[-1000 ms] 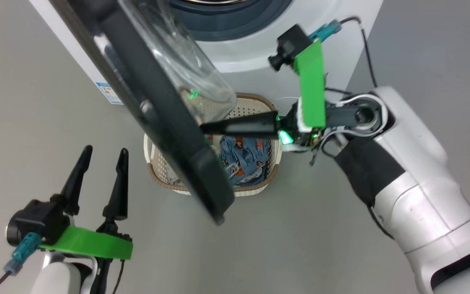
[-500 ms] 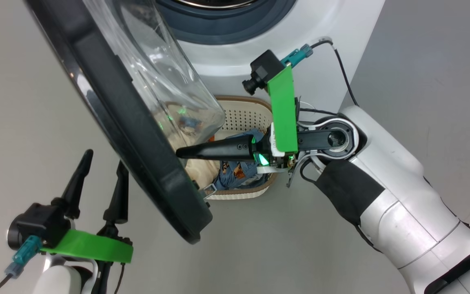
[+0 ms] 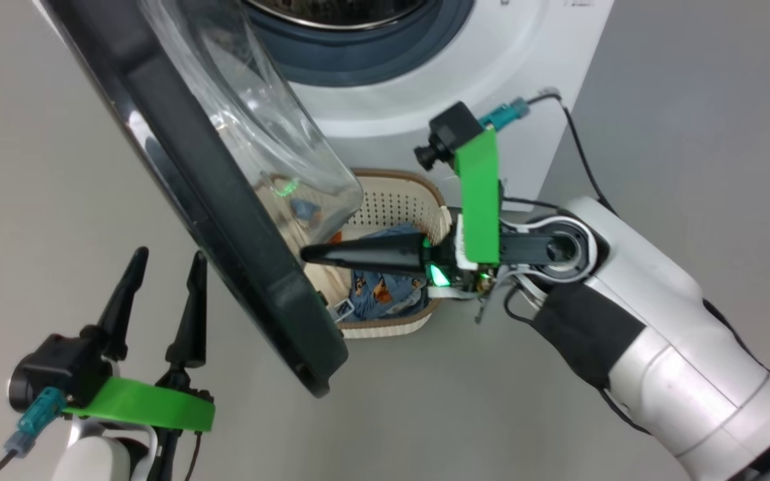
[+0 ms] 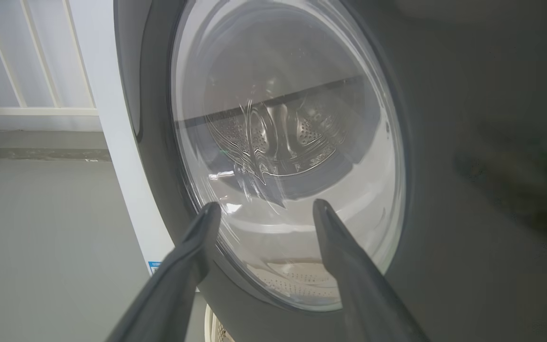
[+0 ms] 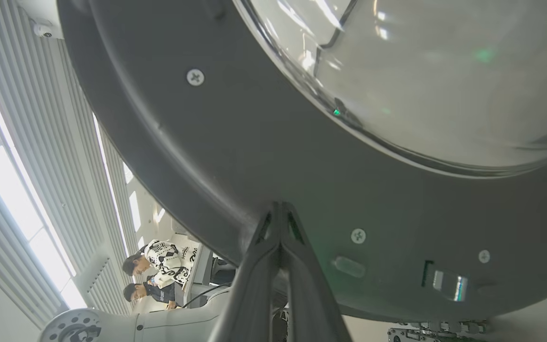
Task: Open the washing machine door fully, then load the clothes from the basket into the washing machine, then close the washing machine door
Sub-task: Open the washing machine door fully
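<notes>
The washing machine door (image 3: 224,220) stands part open, hanging over the basket (image 3: 395,200) of clothes (image 3: 385,297) on the floor (image 3: 458,401). My right jaws, pressed together, have their tips at its inner rim; left jaws spread, empty, outside. Rigid, heavy, glossy, I judge: push the rim, not the glass, minding the basket

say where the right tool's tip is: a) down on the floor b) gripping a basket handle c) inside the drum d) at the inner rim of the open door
d: in the right wrist view the shut right tool meets the grey inner rim of the washing machine door, and in the head view it reaches across above the basket.
</notes>
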Controlling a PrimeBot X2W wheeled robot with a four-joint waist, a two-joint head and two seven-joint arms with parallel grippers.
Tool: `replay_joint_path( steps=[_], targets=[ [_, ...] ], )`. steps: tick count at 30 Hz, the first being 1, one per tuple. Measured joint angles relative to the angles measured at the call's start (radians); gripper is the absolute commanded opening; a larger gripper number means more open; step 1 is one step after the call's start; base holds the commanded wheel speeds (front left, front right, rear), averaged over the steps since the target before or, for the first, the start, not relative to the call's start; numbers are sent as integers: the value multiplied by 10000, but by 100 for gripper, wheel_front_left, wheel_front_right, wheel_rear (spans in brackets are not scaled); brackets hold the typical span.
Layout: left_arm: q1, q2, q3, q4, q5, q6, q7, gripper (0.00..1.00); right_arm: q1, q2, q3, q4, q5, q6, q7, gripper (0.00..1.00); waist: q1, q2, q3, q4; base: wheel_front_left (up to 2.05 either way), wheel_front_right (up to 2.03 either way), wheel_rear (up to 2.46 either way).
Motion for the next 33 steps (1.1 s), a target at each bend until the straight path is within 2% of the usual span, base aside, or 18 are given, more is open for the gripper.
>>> replay_joint_path(
  steps=[12, 20, 21, 22, 23, 24, 25, 26, 33],
  targets=[
    [536, 115, 314, -21, 35, 0, 0, 100, 999, -1340, 604, -1189, 1122, 0, -1298, 0, 0, 0, -699, -474, 0, 0, 0],
    [1019, 213, 675, -73, 102, 0, 0, 100, 1770, -2251, 951, -2291, 1490, 0, -2867, 0, 0, 0, -1030, -1039, 0, 0, 0],
    [1058, 211, 725, -82, 102, 0, 2, 100, 1841, -2318, 995, -2376, 1482, 0, -3074, 12, -1, 0, -1066, -1098, 0, 0, 0],
    [1106, 211, 780, -100, 109, 0, 0, 100, 1925, -2374, 999, -2472, 1465, 0, -3308, 30, 0, 0, -1101, -1160, 0, 0, 0],
    [1162, 211, 823, -123, 140, 0, 0, 100, 2006, -2416, 988, -2543, 1432, 0, -3586, 38, -1, 0, -1133, -1219, 0, 0, 0],
    [1217, 209, 849, -136, 178, 0, 0, 100, 2051, -2458, 995, -2579, 1342, 0, -3852, 38, 0, -1, -1165, -1275, 0, 0, 0],
    [1258, 205, 871, -138, 184, 0, 0, 100, 2102, -2510, 991, -2621, 1168, 0, -4146, 49, 0, 0, -1196, -1331, 0, 0, 0],
    [1283, 203, 897, -150, 188, 0, 0, 100, 2149, -2548, 984, -2654, 966, 0, -4443, 100, -1, 0, -1222, -1384, 0, 0, 0],
    [1468, 203, 974, -207, 207, 0, 0, 100, 2226, -2736, 1070, -2648, -1124, 0, -6546, 100, 0, 0, -1390, -1673, 0, 0, 0]
  ],
)
